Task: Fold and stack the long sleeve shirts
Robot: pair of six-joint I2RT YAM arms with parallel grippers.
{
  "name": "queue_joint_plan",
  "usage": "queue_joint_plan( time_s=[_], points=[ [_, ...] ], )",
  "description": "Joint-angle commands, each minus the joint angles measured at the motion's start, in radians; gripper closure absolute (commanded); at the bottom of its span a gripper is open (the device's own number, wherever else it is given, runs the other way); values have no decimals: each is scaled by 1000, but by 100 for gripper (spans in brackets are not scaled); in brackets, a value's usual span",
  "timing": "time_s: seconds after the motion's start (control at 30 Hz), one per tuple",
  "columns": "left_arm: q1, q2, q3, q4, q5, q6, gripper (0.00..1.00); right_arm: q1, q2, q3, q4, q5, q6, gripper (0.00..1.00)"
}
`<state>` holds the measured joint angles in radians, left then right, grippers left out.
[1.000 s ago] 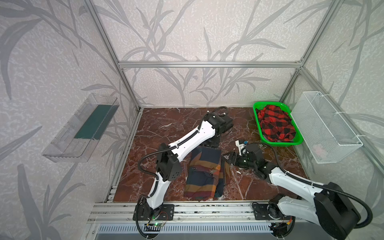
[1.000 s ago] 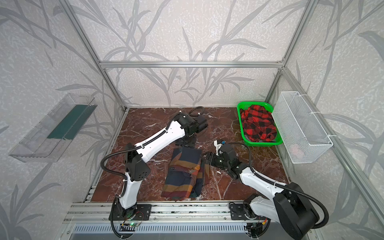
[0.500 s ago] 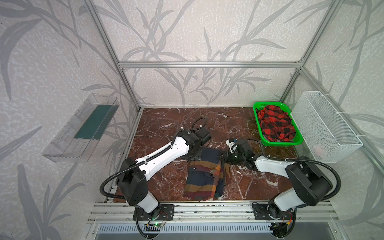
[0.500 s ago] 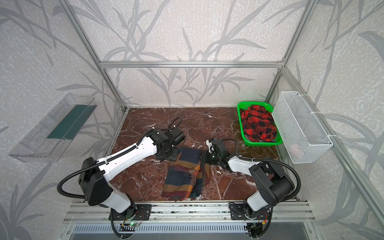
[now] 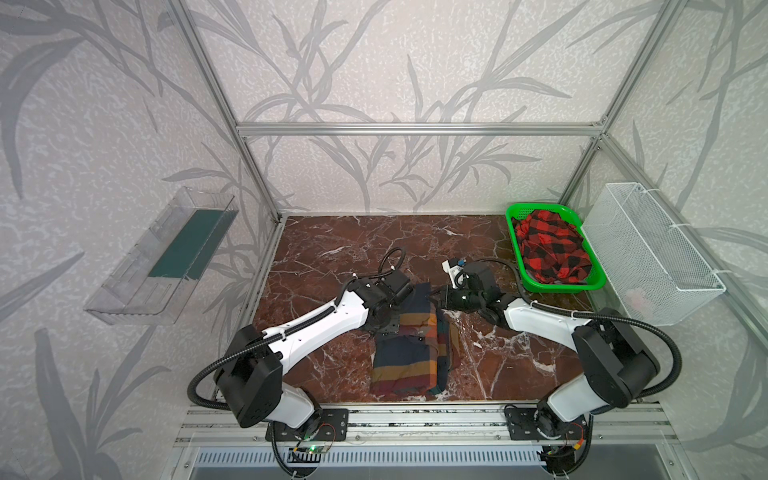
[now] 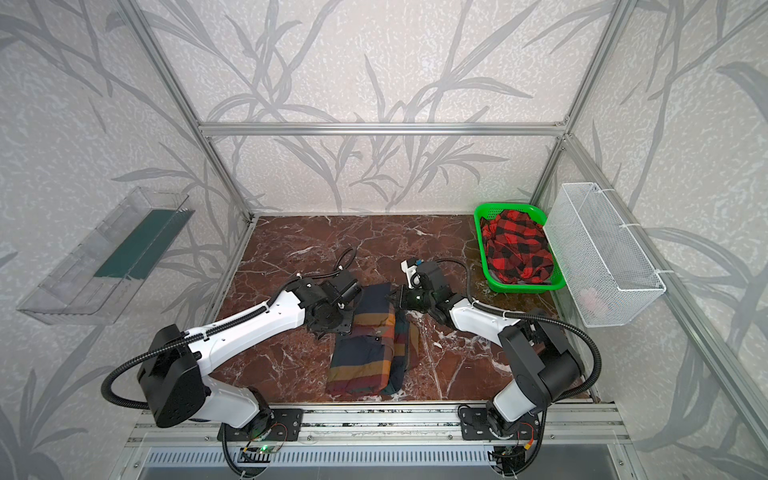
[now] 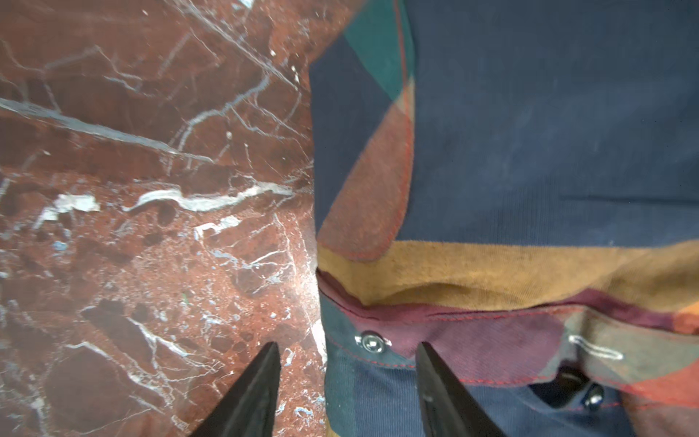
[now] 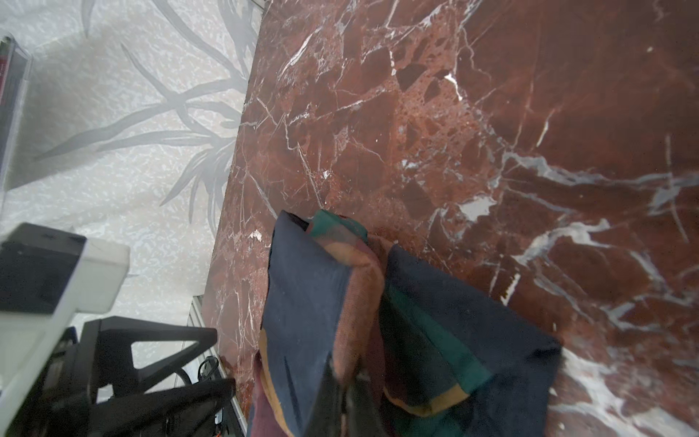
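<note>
Shirts like these are soft, light cloth that will sag, slip and come unfolded if lifted by a single point, so I judge each is best taken along a hem or folded edge, at two corners together. The block-plaid shirt (image 5: 409, 345) lies folded into a long strip on the counter (image 5: 332, 249), toward 6 o'clock from its middle. The red-and-black shirt (image 5: 552, 249) sits crumpled in the green basket (image 5: 536, 206) at 2 o'clock. The right tool (image 8: 346, 369) is pinched tight on a bunched fold at the strip's 1 o'clock corner. The left tool (image 7: 348, 345) stands partly wide and holds nothing, straddling the strip's 10 o'clock edge, one side over bare counter, the other over cloth beside a snap (image 7: 372, 342).
</note>
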<state>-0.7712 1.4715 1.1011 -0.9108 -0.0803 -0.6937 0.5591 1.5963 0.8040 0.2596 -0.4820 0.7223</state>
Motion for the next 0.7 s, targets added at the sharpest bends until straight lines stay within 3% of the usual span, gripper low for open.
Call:
queue_joint_plan(
  time_s=[0.0,0.13,0.27,0.33,0.5,0.67],
  points=[
    [-10,-17,-23,46,45,-23,41,0,93,47,13,-18,-24,100],
    [-52,-21,-46,78,80,-67,41,-11,171,37,79,-41,16,93],
    [-117,-14,-48,76,79,-108,41,-15,84,2,36,-19,18,69],
    [-150,-11,-49,88,88,-128,41,-13,1,-18,-24,18,6,62],
    [-229,12,-33,109,119,-173,41,1,-151,-76,-158,56,-3,60],
    [-309,25,-48,165,140,-203,41,29,-228,-181,-71,-6,69,64]
  ],
)
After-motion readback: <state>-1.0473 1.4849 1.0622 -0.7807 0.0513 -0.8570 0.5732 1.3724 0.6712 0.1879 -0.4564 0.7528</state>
